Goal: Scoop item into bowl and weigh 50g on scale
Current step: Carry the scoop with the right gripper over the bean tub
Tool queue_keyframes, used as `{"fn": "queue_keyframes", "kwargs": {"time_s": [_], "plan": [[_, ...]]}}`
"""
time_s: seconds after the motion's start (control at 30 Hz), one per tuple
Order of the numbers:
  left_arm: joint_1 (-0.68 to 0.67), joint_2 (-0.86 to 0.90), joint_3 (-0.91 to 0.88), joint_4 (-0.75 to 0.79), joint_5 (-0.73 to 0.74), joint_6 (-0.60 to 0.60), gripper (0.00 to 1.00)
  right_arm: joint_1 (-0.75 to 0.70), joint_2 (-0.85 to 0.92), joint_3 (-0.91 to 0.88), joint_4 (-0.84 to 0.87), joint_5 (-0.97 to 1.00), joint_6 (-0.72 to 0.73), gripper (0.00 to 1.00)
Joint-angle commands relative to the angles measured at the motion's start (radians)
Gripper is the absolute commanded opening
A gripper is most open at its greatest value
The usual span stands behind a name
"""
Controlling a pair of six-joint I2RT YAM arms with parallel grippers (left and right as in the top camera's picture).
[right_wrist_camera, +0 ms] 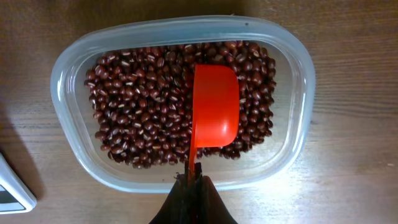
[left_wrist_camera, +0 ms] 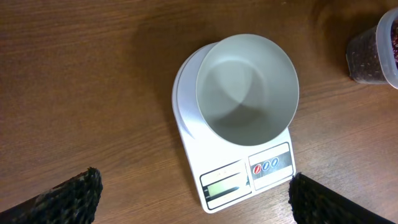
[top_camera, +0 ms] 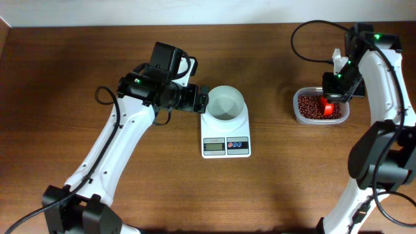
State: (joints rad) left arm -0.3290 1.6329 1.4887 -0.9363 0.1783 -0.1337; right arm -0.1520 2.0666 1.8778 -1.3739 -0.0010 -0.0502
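Heaping in one loose layer, many small dark red-brown beans [right_wrist_camera: 143, 106] fill a single clear plastic tub [right_wrist_camera: 68, 74] with rounded corners, which sits on the right side of the wooden bench [top_camera: 97, 52]. They are too many to count.

One bright red scoop [right_wrist_camera: 214, 112] rests with its head on the beans near the middle of the tub. Its thin handle runs back toward the tub's near rim. The right fingers [right_wrist_camera: 186, 199] are clenched on that handle, both dark tips pressed together around it.

Well apart from the tub, near the middle of the bench, stands one white rectangular scale [top_camera: 226, 147]. One round white bowl [left_wrist_camera: 245, 87] sits on its platform and nearly covers it; the bowl's inside shows plain white walls. The scale's front strip carries one grey display [left_wrist_camera: 224, 185] and a row of three small round buttons, one red and two blue.

The left fingers [left_wrist_camera: 68, 198] are released and spread wide, two dark tips at the lower corners of the left wrist view, with the scale and bowl between them and beyond. From overhead, that arm's tip sits just left of the bowl. Two arms are in view, one at each side of the bench.
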Motion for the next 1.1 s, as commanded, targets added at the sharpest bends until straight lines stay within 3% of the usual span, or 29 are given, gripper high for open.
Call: {"fn": "queue_keyframes", "kwargs": {"time_s": [0.0, 0.17, 0.33, 0.37, 0.47, 0.53, 0.63, 0.7, 0.83, 0.87, 0.93, 1.07], "plan": [[-0.002, 0.012, 0.019, -0.001, -0.011, 0.019, 0.99, -0.026, 0.055, 0.005, 0.006, 0.006, -0.003, 0.04], [-0.002, 0.024, 0.019, -0.001, -0.011, 0.019, 0.99, -0.028, 0.068, 0.005, 0.022, 0.01, -0.002, 0.04], [-0.002, 0.024, 0.019, -0.001, -0.011, 0.019, 0.99, -0.028, 0.068, 0.005, 0.02, 0.01, -0.002, 0.27], [-0.002, 0.024, 0.019, -0.001, -0.011, 0.019, 0.99, -0.028, 0.068, 0.005, 0.02, 0.01, -0.002, 0.4], [-0.002, 0.024, 0.019, -0.001, -0.011, 0.019, 0.99, -0.028, 0.067, 0.024, 0.013, 0.009, -0.002, 0.57], [-0.002, 0.024, 0.019, 0.0, -0.011, 0.019, 0.99, -0.027, 0.066, 0.068, -0.011, 0.009, -0.002, 0.8], [-0.002, 0.024, 0.019, 0.0, -0.011, 0.019, 0.99, -0.027, 0.066, 0.121, -0.019, 0.01, -0.002, 0.88], [-0.002, 0.024, 0.019, 0.0, -0.011, 0.019, 0.99, -0.027, 0.066, 0.171, -0.026, 0.011, -0.002, 0.99], [-0.002, 0.024, 0.019, 0.0, -0.011, 0.019, 1.0, -0.027, 0.066, 0.187, -0.02, 0.01, -0.002, 0.99], [-0.002, 0.024, 0.019, 0.0, -0.011, 0.019, 0.75, -0.027, 0.066, 0.187, -0.021, 0.01, -0.002, 0.99], [-0.002, 0.024, 0.019, 0.0, -0.011, 0.019, 0.04, -0.027, 0.066, 0.187, -0.021, 0.01, -0.002, 0.99], [-0.002, 0.024, 0.018, -0.005, -0.011, 0.019, 0.0, -0.027, 0.066, 0.187, -0.02, 0.01, -0.002, 0.99]]}}
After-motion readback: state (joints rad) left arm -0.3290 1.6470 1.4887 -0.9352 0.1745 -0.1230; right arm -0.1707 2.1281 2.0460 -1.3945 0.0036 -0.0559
